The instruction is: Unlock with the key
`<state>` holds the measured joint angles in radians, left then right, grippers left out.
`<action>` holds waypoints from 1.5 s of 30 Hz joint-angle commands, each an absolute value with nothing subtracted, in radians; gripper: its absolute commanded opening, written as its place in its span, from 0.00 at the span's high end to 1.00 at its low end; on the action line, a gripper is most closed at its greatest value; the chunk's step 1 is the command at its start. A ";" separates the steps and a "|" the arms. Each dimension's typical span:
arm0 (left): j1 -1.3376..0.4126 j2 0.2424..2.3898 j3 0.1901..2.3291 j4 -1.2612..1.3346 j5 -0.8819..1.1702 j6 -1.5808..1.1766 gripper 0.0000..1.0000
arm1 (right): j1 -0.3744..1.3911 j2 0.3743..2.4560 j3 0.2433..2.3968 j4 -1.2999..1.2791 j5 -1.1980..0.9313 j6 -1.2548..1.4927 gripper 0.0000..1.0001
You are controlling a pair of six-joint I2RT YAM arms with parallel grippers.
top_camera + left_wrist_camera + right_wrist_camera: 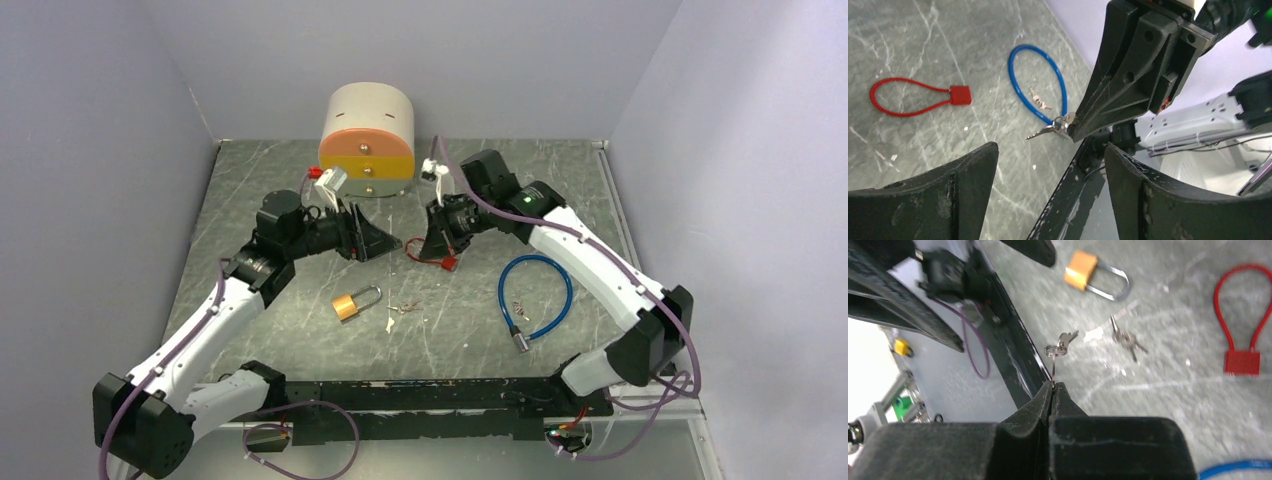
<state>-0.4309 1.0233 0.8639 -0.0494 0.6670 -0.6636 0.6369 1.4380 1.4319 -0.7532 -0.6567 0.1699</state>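
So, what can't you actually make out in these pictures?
- Keyhole of the padlock: too small in the top view, blurred in the right wrist view.
- Part of the red cable lock: top view, hidden under the right gripper.
- Most of the blue cable lock: right wrist view, cut off by the bottom edge.
- Teeth of the held keys: too small in every view.

- Grey-green stone-look worktop [250, 190], veined with white
- Brass-yellow padlock [347, 306] with a silver shackle
- Red cable lock [960, 94] with a red square tag
- Blue cable loop [1011, 67]
- Silver keys [1045, 131]
- Cream drum [367, 125] banded orange and yellow
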 commanded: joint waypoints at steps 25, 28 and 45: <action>-0.511 1.221 0.606 0.844 1.008 -0.730 0.40 | 0.805 1.563 1.687 -1.157 -0.420 -0.145 1.00; -0.530 1.231 0.615 0.828 1.002 -0.721 0.44 | 0.806 1.560 1.684 -1.151 -0.435 -0.149 1.00; -0.589 1.232 0.632 0.761 0.946 -0.678 0.97 | 0.806 1.494 1.618 -1.112 -0.479 -0.160 1.00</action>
